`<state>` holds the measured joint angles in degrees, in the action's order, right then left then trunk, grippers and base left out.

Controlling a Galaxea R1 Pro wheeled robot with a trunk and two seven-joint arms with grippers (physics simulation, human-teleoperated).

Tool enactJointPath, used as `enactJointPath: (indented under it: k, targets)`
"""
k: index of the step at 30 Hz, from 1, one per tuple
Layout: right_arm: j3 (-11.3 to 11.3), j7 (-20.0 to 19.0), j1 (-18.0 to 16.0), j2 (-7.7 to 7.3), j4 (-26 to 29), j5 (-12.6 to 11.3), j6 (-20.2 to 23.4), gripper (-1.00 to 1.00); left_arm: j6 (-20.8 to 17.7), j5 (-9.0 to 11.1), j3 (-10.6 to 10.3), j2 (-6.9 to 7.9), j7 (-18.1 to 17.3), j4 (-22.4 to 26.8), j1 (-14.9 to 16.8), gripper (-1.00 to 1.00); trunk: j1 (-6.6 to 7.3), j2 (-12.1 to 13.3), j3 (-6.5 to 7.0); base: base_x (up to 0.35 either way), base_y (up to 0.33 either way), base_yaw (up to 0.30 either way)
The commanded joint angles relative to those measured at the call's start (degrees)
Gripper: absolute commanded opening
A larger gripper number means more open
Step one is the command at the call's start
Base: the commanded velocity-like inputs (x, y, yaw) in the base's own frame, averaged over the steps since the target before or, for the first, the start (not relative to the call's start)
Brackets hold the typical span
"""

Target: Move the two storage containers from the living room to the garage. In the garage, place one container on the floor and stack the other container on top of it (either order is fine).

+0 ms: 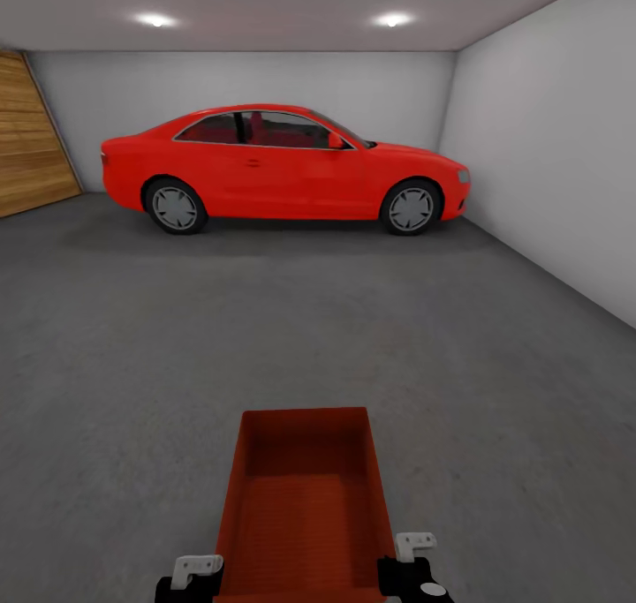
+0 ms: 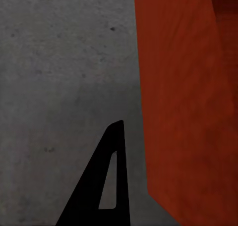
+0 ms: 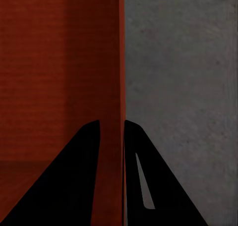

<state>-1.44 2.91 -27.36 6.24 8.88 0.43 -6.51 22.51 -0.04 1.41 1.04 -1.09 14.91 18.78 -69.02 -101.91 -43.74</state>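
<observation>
One orange-red storage container [image 1: 305, 506] is in front of me in the garage, open top up, between my two grippers over the dark grey floor [image 1: 318, 338]. My right gripper [image 1: 413, 575] is shut on its right wall, with one finger on each side of the thin wall [image 3: 121, 62] in the right wrist view. My left gripper [image 1: 190, 578] is at the container's left side. There one black finger [image 2: 111, 176] stands just outside the wall [image 2: 188, 112], and the other finger is hidden.
A red coupe car [image 1: 283, 166] is parked side-on along the far wall. A wooden panel door [image 1: 31, 144] is at the far left, and a pale grey wall [image 1: 556, 162] runs along the right. Open concrete lies between me and the car.
</observation>
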Motion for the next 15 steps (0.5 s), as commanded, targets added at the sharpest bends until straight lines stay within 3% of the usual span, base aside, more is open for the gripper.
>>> enactJointPath:
  k: [1, 5, 15]
  targets:
    - [0.2, 0.4, -0.1, 0.0, 0.0, 0.1, -0.2, -1.0, 0.2, 0.2, 0.5, 0.02, 0.1, -0.1, 0.0, -1.0, -0.03, 0.0, -0.05, 0.314, 0.0, 0.0]
    - [0.2, 0.3, -0.1, 0.0, 0.0, 0.1, -0.2, -1.0, 0.2, 0.2, 0.5, 0.02, 0.1, -0.1, 0.0, -1.0, -0.03, 0.0, -0.05, 0.167, 0.0, 0.0]
    - [0.2, 0.4, -0.1, 0.0, 0.0, 0.1, -0.2, -1.0, 0.1, 0.2, 0.5, 0.02, 0.1, -0.1, 0.0, -1.0, -0.03, 0.0, -0.05, 0.045, 0.0, 0.0]
